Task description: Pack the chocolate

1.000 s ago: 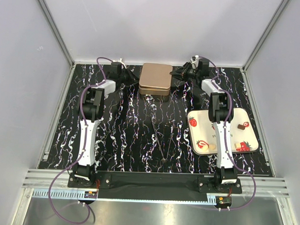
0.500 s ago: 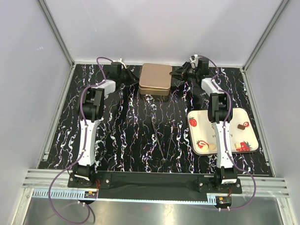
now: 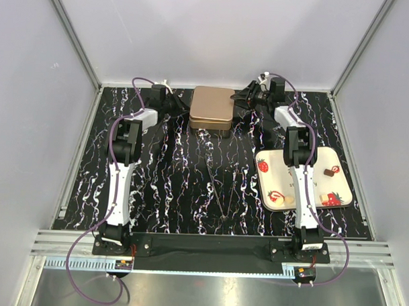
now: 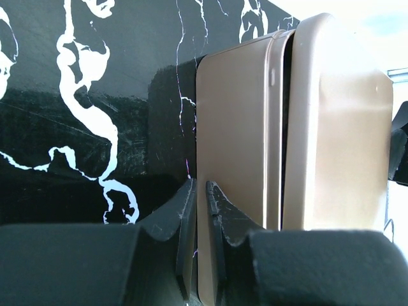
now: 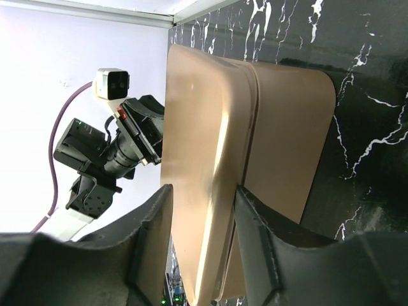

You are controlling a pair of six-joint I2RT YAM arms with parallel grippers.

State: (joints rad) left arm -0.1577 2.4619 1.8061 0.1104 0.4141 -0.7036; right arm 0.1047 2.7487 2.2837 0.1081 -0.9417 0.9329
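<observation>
A tan metal tin (image 3: 212, 105) stands at the back middle of the table. My right gripper (image 3: 242, 98) is at its right edge; in the right wrist view its open jaws straddle the lid's (image 5: 197, 121) rim above the base (image 5: 290, 127). My left gripper (image 3: 180, 106) is at the tin's left side, its jaws (image 4: 199, 186) nearly together against the base wall (image 4: 233, 127). A dark slit shows between base and lid (image 4: 338, 127). A dark chocolate (image 3: 329, 172) and a tan one (image 3: 290, 199) lie on the white tray (image 3: 305, 156).
The tray has red strawberry prints and sits at the right, partly under my right arm. White walls enclose the black marbled table (image 3: 190, 179) on three sides. The left wrist camera shows beyond the tin in the right wrist view.
My right gripper has opened at the tin's right edge. The left arm has not visibly moved.
</observation>
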